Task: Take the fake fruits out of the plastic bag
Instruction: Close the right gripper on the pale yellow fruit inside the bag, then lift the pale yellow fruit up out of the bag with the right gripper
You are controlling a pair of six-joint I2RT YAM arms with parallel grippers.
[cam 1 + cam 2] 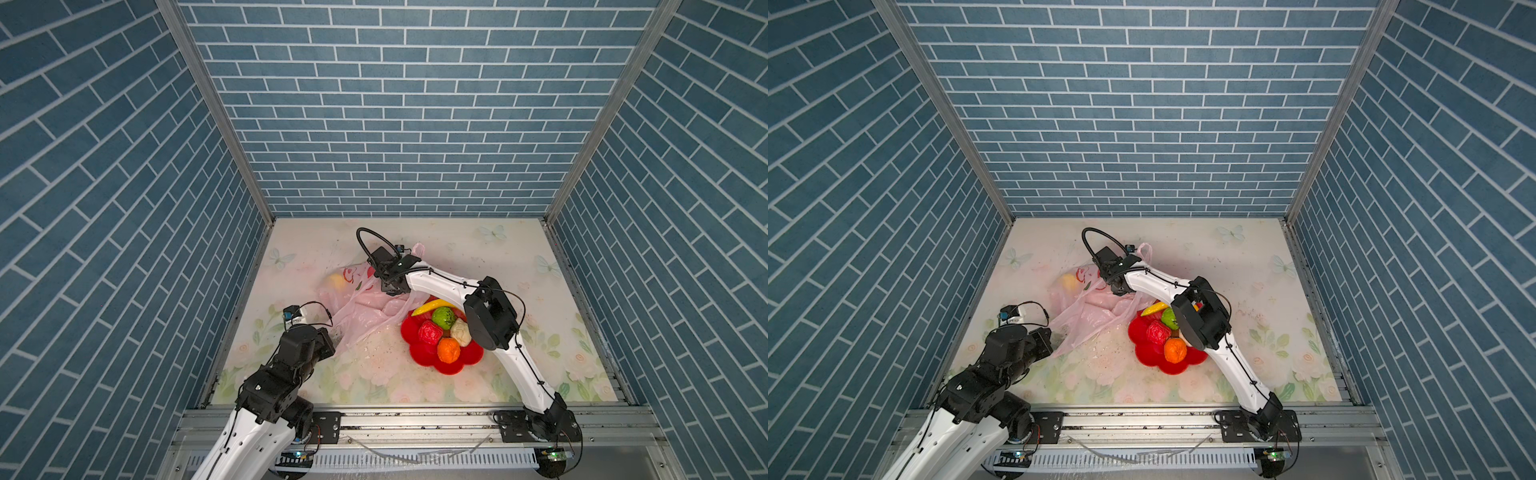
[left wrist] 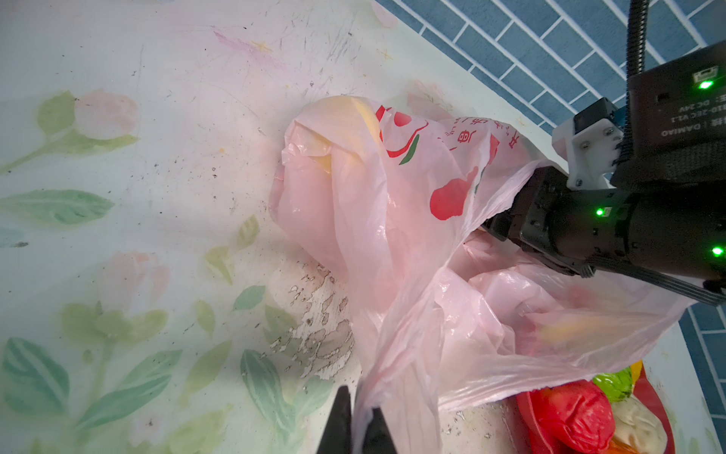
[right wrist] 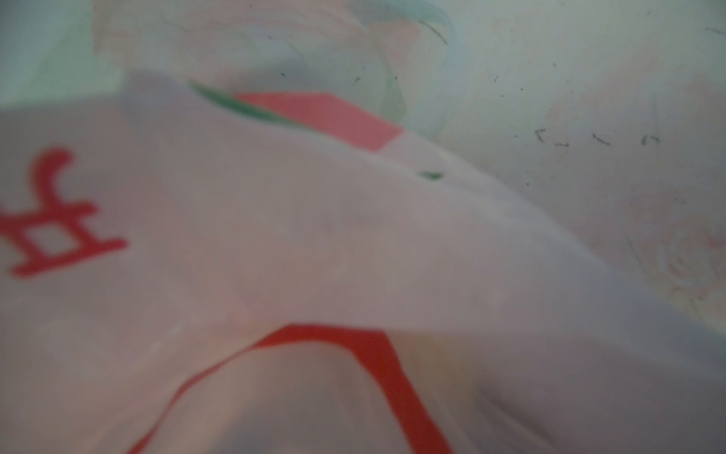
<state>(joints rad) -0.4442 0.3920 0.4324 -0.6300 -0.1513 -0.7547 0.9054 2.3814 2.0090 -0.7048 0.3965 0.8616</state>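
Floral surface | five fake fruits set in dish, yellow fruit bagged | left end effector clamped on plastic bag | right end effector buried in bag, jaw state not discernible

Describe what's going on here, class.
The left gripper holds an edge of the pink plastic bag, fingers shut on it. The right gripper is buried in the bag's folds, fingers hidden. The banana, green fruit, red fruit, cream fruit and orange fruit lie in the red dish; a yellow fruit shows through the bag.
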